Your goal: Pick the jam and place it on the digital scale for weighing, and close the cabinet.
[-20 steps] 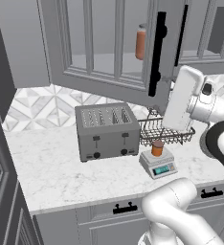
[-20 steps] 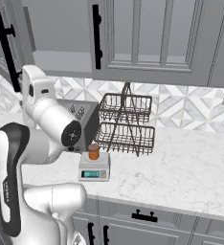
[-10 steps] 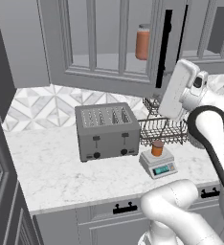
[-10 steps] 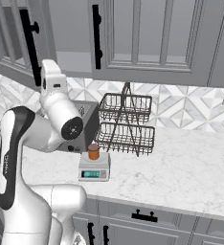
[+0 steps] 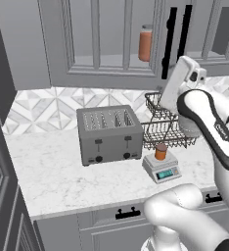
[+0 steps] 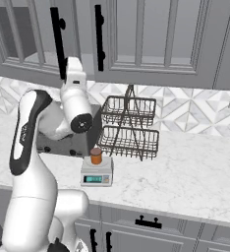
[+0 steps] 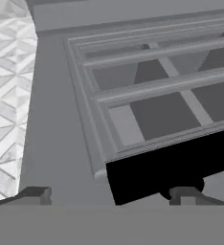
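We find the jam (image 5: 160, 151) seated on the scale (image 5: 161, 168); the released end effector (image 7: 109, 194) at the cabinet (image 7: 147, 115) door must close it.

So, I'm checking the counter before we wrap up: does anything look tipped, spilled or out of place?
Nothing stands out. The jam sits upright on the digital scale, the toaster and wire rack stand square, and there are no spills. The gripper is up against the cabinet door.

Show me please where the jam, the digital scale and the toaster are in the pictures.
jam (image 5: 160, 151): left base view, on the jar's orange body.
digital scale (image 5: 166, 173): left base view, on its teal display.
toaster (image 5: 109, 142): left base view, on its front face.
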Available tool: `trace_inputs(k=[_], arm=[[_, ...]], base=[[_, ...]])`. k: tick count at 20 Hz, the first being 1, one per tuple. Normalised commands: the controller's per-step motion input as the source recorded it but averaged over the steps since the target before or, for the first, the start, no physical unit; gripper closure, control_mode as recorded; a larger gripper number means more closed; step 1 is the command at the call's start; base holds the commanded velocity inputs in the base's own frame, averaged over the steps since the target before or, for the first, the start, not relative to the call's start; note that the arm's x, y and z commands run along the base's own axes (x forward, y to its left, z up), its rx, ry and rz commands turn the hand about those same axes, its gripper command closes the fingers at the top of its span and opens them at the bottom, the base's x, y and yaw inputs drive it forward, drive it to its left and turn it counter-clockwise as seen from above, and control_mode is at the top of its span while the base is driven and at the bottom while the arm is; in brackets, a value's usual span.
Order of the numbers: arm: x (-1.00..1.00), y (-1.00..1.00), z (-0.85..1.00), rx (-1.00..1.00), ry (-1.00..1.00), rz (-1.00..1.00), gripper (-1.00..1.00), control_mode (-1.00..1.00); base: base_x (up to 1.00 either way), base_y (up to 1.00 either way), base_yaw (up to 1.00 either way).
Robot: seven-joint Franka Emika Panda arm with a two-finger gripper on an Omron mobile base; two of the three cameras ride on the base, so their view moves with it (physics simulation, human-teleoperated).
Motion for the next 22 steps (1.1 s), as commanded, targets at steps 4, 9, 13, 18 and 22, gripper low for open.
trace_inputs(k=[4, 9, 13, 18, 22], arm=[[1.0, -0.08, -0.28, 0.0, 0.0, -0.18, -1.0, -1.0], [1.0, -0.43, -0.14, 0.06, 0.0, -0.15, -1.0, -1.0], [0.94, -0.53, -0.1, 0.1, 0.0, -0.05, -1.0, -1.0], [1.0, -0.2, -0.4, 0.03, 0.0, -0.02, -1.0, -1.0], [1.0, -0.15, -0.61, 0.03, 0.0, -0.01, -1.0, -1.0]], base=[[0.0, 0.0, 0.0], [0.0, 0.0, 0.0], [0.0, 0.0, 0.0], [0.0, 0.0, 0.0], [0.0, 0.0, 0.0]])
